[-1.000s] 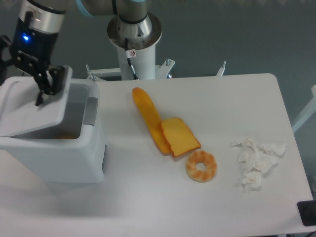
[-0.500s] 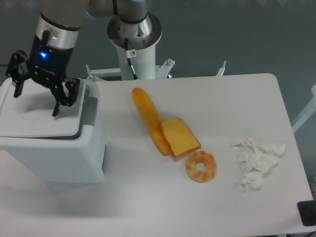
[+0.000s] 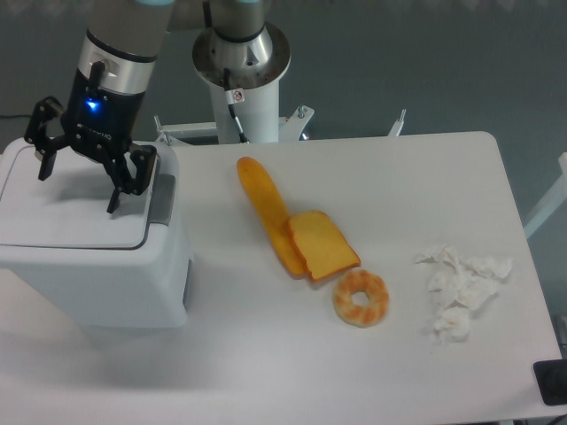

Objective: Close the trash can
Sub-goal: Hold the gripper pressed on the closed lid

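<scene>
The white boxy trash can stands at the table's left edge. Its flat white lid lies down flat on the rim, and the grey latch tab shows on the right rim. My gripper hangs just above the lid's far part, fingers spread wide and holding nothing. One fingertip is close to the lid surface; I cannot tell if it touches.
A long orange bread loaf, a toast slice and a doughnut lie at the table's middle. Crumpled white tissue lies at the right. The robot's white base column stands at the back.
The lid, tilted up a second ago, has swung down flat on the can. My gripper has moved right and slightly down above the lid.
</scene>
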You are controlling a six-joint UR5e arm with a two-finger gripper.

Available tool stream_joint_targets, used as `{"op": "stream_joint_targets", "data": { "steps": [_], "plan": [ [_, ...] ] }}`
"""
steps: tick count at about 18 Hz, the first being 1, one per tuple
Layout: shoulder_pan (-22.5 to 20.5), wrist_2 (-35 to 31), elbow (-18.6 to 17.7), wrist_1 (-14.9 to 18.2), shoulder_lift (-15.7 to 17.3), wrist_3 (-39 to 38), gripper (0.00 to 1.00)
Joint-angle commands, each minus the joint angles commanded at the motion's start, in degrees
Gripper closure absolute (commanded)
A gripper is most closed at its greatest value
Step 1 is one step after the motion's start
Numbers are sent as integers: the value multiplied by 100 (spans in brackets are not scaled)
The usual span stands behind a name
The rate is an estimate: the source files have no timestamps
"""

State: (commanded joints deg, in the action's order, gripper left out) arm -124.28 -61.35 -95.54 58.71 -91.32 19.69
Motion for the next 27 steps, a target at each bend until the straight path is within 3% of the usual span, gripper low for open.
{"op": "stream_joint_targets", "data": {
  "steps": [27],
  "plan": [
    [-123,9,-193,211,237,26,0]
  ]
}}
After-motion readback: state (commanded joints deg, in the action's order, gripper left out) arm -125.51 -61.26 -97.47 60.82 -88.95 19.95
